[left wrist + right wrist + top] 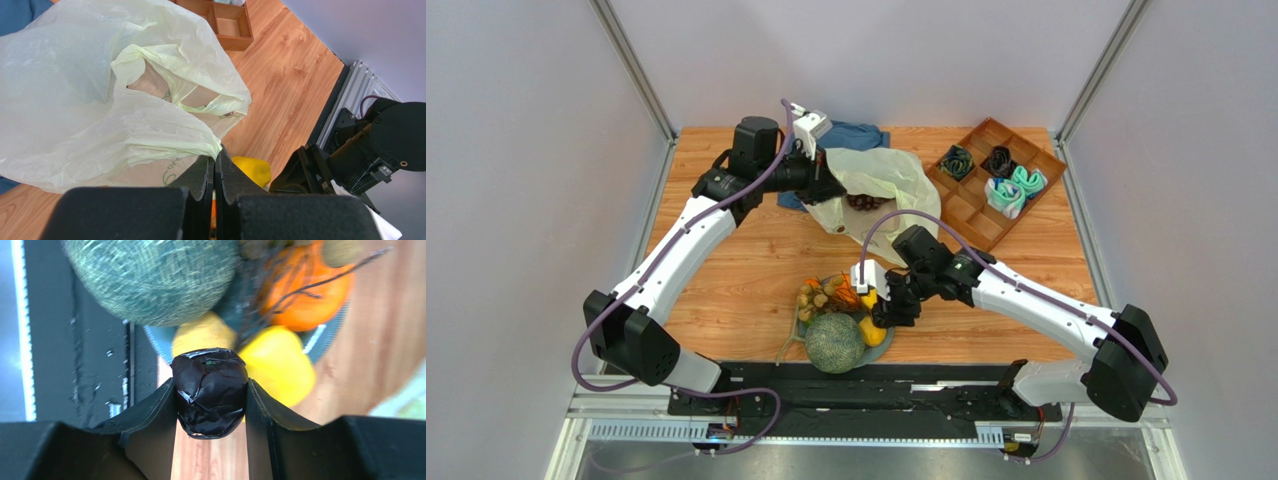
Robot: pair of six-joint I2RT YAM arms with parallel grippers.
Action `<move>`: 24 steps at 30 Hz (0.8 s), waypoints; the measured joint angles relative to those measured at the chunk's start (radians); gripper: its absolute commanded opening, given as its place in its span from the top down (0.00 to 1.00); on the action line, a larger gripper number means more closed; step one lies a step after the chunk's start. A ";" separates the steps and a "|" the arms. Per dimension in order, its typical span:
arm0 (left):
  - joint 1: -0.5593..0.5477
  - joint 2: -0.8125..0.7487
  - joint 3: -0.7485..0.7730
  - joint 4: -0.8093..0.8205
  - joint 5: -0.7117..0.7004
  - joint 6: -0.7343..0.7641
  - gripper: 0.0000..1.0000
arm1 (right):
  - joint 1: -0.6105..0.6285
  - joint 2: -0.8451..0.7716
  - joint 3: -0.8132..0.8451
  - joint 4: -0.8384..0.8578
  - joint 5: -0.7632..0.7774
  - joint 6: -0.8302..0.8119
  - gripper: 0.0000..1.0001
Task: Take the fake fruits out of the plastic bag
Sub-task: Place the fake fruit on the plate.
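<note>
The plastic bag (90,100) at the far middle of the bench (746,260) is flimsy, slippery film, so the left claw (216,162) pinching its edge flat shut makes sense. Right claw (211,400) is half-spread, gripping a glossy dark purple piece (210,375), light and hard I'd guess, over the plate (322,332) with the melon (150,275), near middle. Something dark, maybe grapes, shows at the bag's mouth; can't tell what else is inside through the crumpled film.

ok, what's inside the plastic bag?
Something dark, maybe grapes, shows at the mouth of the plastic bag. The crumpled plastic hides the rest, so whether more is in there cannot be told.
</note>
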 measured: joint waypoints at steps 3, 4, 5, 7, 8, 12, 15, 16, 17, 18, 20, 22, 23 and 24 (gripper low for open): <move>0.000 0.000 0.000 -0.001 0.000 0.000 1.00 | -0.021 0.018 0.045 0.017 0.029 0.028 0.74; 0.001 0.000 0.000 -0.001 0.000 0.000 1.00 | -0.037 0.036 0.074 0.028 0.030 0.039 0.74; 0.002 0.000 0.000 -0.001 0.000 0.000 1.00 | -0.053 0.054 0.095 0.038 0.032 0.044 0.74; 0.005 0.000 0.000 -0.001 0.000 0.000 1.00 | -0.106 0.122 0.180 0.046 0.029 0.056 0.74; 0.006 0.000 0.000 -0.001 0.000 0.000 1.00 | -0.132 0.161 0.220 0.058 0.029 0.063 0.74; 0.017 0.000 0.000 -0.001 0.000 0.000 1.00 | -0.200 0.299 0.353 0.055 0.023 0.066 0.71; 0.026 0.000 0.000 -0.001 -0.005 0.003 1.00 | -0.219 0.399 0.449 -0.011 -0.011 0.055 0.71; 0.030 0.000 0.000 -0.004 -0.019 0.006 1.00 | -0.221 0.438 0.481 -0.034 -0.029 0.051 0.71; 0.041 0.000 0.000 -0.004 -0.017 0.003 1.00 | -0.223 0.467 0.506 -0.055 -0.040 0.048 0.71; 0.049 0.000 0.000 -0.003 -0.017 0.002 1.00 | -0.224 0.500 0.530 -0.077 -0.056 0.045 0.71; 0.052 0.000 0.000 -0.001 -0.012 0.002 1.00 | -0.226 0.563 0.560 -0.120 -0.086 0.039 0.71; 0.051 0.000 0.000 -0.001 -0.007 0.002 1.00 | -0.230 0.610 0.575 -0.167 -0.107 0.032 0.71; 0.052 0.000 0.000 -0.003 -0.011 0.002 1.00 | -0.232 0.633 0.582 -0.194 -0.120 0.021 0.71; 0.053 0.000 0.000 -0.005 -0.016 0.002 1.00 | -0.235 0.654 0.597 -0.229 -0.134 0.008 0.71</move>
